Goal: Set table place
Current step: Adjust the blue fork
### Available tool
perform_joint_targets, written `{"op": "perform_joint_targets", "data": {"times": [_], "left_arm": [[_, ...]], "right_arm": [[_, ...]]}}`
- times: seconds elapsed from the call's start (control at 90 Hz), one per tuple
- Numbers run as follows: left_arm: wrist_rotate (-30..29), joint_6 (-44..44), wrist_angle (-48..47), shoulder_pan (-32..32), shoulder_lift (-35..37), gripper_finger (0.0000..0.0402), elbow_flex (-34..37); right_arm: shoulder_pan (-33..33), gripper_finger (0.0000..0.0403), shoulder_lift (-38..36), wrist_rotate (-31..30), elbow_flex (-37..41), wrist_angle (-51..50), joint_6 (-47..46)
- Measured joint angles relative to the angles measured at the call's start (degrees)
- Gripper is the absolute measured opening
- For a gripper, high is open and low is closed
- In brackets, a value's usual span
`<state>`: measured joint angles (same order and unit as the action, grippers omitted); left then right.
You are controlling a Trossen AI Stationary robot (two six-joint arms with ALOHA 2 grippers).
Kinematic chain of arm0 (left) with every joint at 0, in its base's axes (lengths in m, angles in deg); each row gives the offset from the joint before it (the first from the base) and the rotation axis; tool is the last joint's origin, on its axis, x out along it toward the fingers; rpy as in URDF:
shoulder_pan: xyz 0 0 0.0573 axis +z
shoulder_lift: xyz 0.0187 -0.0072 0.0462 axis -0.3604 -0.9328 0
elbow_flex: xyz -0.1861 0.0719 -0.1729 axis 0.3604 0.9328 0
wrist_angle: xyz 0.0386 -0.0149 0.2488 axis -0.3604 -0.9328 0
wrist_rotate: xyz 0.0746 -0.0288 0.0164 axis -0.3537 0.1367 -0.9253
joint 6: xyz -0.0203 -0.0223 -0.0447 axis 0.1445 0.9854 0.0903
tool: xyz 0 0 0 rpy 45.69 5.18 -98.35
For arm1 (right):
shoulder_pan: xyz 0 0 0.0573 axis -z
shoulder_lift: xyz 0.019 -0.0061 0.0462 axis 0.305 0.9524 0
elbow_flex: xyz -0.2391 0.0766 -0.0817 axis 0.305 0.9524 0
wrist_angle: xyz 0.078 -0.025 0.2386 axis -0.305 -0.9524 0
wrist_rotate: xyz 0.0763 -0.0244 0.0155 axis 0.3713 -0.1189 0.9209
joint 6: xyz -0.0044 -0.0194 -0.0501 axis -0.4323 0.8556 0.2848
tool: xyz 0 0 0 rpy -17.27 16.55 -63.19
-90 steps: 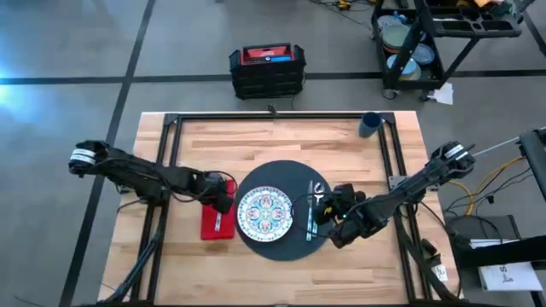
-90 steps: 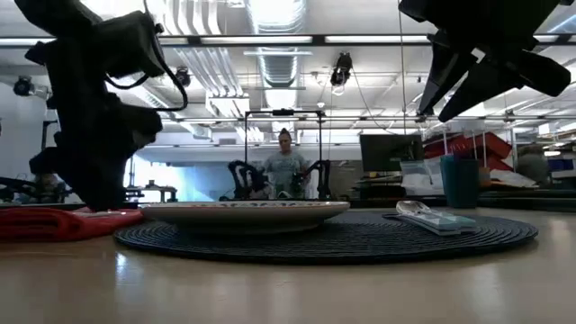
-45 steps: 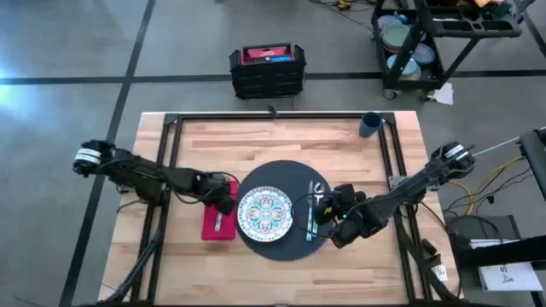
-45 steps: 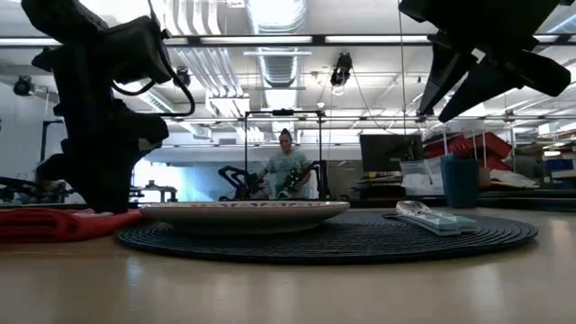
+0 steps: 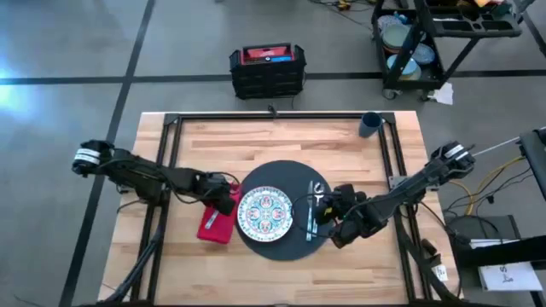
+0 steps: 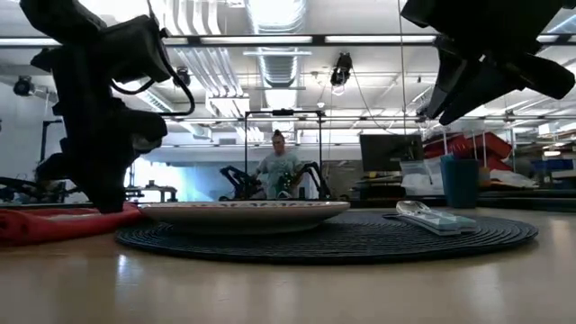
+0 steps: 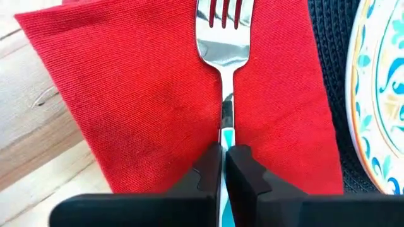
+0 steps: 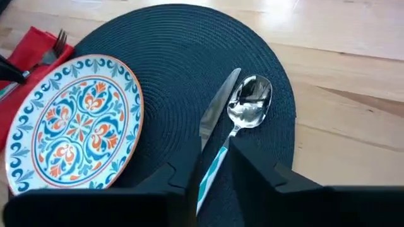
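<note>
Left hand (image 7: 222, 165) is pinched shut on the fork (image 7: 222, 69), gripping the thin teal-and-steel handle; tines point away from the wrist. Fork lies on the red napkin (image 7: 145, 107), at 9 o'clock of the patterned plate (image 5: 265, 212). Fork looks stiff, light and slick, so I'd judge the narrow handle the right place to hold. It could twist in the pinch. Napkin is soft cloth, sits skewed on the counter (image 5: 281, 145) with one edge touching the dark round mat (image 5: 281, 175), and will likely drag along with the fork.

Plate sits on the mat, ceramic by the look, probably fragile. Knife (image 8: 218, 110) and spoon (image 8: 247, 107) lie side by side on the mat at 3 o'clock of the plate, touching or nearly so.

Right hand (image 5: 326, 210) hovers over the knife and spoon, fingers apart, holding nothing. Blue cup (image 5: 370, 124) stands well apart at 1 o'clock, by the counter's far rail.
</note>
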<state>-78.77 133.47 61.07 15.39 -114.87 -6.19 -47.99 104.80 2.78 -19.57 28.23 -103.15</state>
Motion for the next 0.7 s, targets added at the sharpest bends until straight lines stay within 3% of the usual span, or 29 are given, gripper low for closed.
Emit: {"op": "perform_joint_targets", "data": {"times": [0.278, 0.456, 0.7], "left_arm": [[-1.6, 0.0, -6.7, -0.1, 2.5, 0.0001, -4.3], [-2.9, 0.6, -14.2, -0.5, 3.2, 0.0001, -7.6], [-4.1, 0.3, -14.5, -2.0, 3.8, 0.0000, -7.6]], "right_arm": [[0.0, 0.0056, 0.0, -0.1, 0.1, 0.0, 0.0], [0.0, 0.0076, 0.0, -0.2, 0.1, -0.2, 0.0], [0.0, 0.0103, 0.0, -1.1, 0.4, -0.4, 0.0]]}}
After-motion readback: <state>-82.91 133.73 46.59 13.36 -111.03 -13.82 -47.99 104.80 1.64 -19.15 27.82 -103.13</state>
